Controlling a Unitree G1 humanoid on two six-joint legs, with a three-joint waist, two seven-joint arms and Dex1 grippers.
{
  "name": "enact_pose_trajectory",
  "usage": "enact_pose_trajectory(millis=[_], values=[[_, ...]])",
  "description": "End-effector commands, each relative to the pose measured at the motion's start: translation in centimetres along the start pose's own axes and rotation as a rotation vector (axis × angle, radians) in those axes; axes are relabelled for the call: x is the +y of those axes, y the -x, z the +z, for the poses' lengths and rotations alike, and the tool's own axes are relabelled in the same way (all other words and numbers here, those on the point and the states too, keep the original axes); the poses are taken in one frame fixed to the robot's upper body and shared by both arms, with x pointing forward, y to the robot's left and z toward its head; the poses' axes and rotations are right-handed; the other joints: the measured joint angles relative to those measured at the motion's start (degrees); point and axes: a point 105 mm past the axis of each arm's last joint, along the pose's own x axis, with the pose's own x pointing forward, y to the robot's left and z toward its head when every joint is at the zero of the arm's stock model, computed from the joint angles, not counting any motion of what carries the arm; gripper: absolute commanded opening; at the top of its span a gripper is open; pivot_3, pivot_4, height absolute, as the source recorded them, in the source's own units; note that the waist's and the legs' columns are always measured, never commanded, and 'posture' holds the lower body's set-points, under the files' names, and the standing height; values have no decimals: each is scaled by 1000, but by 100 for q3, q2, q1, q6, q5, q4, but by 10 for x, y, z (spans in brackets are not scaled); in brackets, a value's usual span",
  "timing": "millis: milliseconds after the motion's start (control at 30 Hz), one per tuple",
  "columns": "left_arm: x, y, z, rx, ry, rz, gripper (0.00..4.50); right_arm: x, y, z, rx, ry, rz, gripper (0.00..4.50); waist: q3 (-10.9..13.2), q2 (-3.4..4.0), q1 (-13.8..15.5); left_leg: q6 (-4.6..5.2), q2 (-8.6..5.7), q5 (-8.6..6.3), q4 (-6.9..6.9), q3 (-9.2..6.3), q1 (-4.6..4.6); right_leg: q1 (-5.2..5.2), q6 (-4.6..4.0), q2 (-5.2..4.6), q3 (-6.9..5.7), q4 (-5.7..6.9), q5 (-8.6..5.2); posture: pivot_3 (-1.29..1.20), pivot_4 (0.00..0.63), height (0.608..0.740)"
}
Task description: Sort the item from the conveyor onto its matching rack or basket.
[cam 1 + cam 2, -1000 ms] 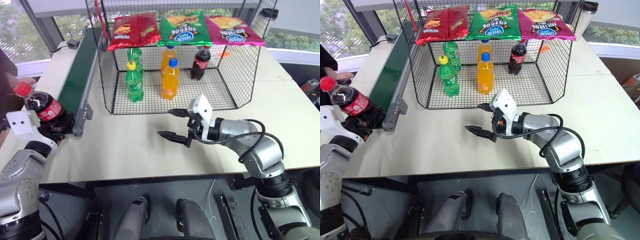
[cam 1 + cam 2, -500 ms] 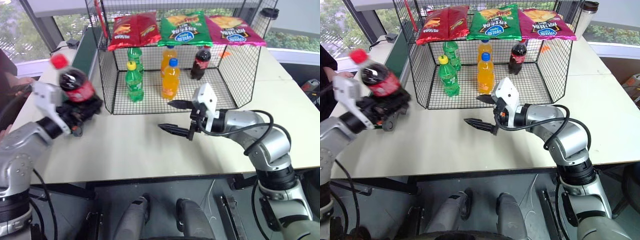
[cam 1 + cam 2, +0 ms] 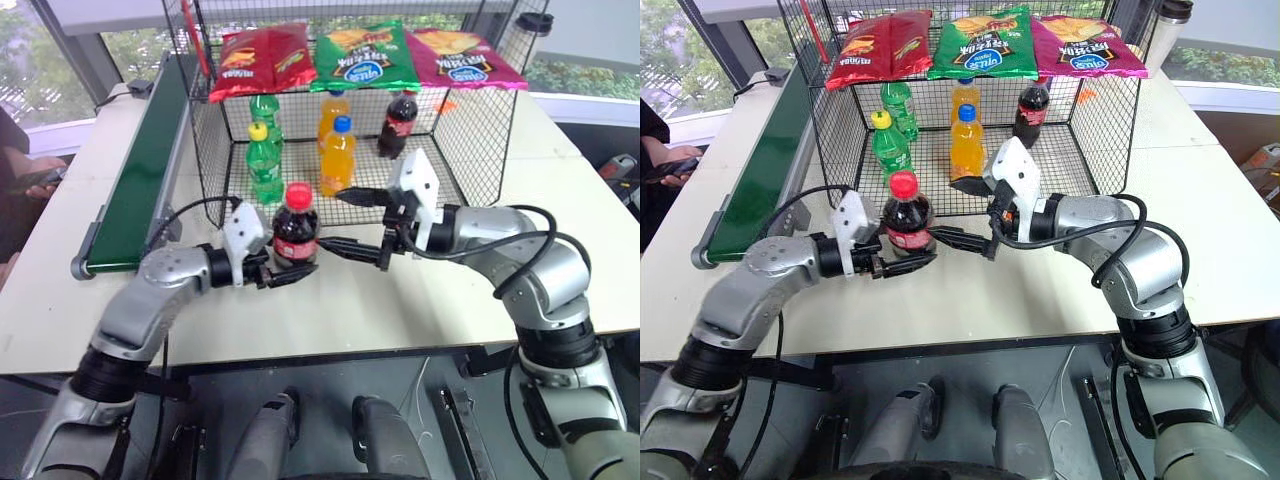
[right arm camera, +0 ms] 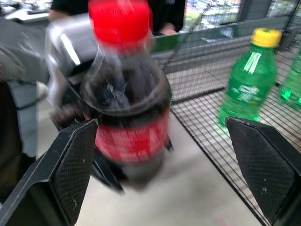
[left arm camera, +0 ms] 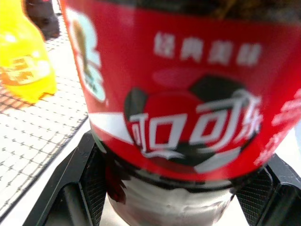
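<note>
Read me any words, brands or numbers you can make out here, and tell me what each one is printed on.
"可口可乐" in white script, on the red label of the cola bottle held in the left gripper.
A row of small white Chinese characters above it on that label: "经典美味".
Red chip bag, green chip bag and pink chip bag on the cage top: brand print too small to read.
Labels on the caged bottles: unreadable.
</note>
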Motion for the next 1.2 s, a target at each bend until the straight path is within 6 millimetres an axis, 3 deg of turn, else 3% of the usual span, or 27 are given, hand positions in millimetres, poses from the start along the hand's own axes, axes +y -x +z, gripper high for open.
enact_pose_trajectory(millis=[33,433,667,1067,1133,1200], values=[[-7,-9,23,-75,-114,-49,2947,-1,1,19,-56,33,-15,4500,0,0,3,0,0,0,0,0,0,0,0,0,0,0,0,0,150,738],[-11,-32,35,-154,-146,-53,2947,0,-5,16,-66,1,3,4500,0,0,5,10,-1,7,5,-1,1,2,7,3,-2,4,4,0,150,738],[-11,-34,37,-164,-151,-46,2947,2,-3,17,-94,-21,25,1218,0,0,1,13,-1,8,8,-1,3,3,9,6,-3,10,5,0,150,738],[-7,-35,41,-170,-88,-27,2947,4,-2,18,-79,-28,26,1192,0,0,2,13,-1,9,12,-1,4,4,19,7,-3,13,11,0,150,738],[-9,-34,41,-170,-68,-45,3962,2,-2,17,-75,-27,17,1192,0,0,2,14,-1,9,12,-1,4,4,25,9,-3,13,14,0,150,738],[-11,-33,41,-163,-57,-60,4413,1,-2,17,-78,-30,9,1192,0,0,3,14,-1,9,14,-2,3,4,25,9,-3,14,15,0,150,738]])
